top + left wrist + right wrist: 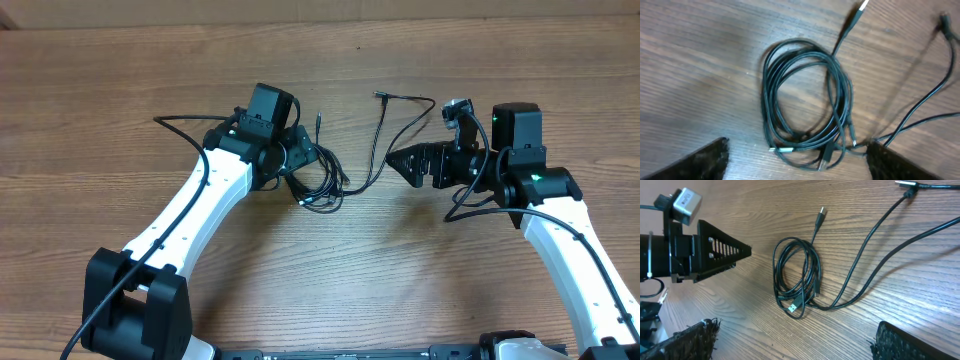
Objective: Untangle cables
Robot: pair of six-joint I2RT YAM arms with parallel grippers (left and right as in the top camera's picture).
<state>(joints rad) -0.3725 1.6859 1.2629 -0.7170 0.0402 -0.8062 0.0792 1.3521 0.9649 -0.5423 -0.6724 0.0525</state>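
Lying on the pale wood-grain desk, the cables are thin, black and slightly glossy. Most of their length is wound into a loose oval coil of several overlapping turns, just left of the overhead frame's centre. Small silver-tipped plug ends rest at the coil's lower edge, and another plug sticks out from its top toward the upper part of the frame. One long strand curves away from the coil's lower right up to the upper middle of the overhead frame, where it ends in a small plug. The left tool is spread wide, its rough black fingers in the lower corners of its wrist view and the coil between them; a strand runs just beside the right-hand finger. The right tool is likewise spread, with the coil above the gap and apart from both fingers.
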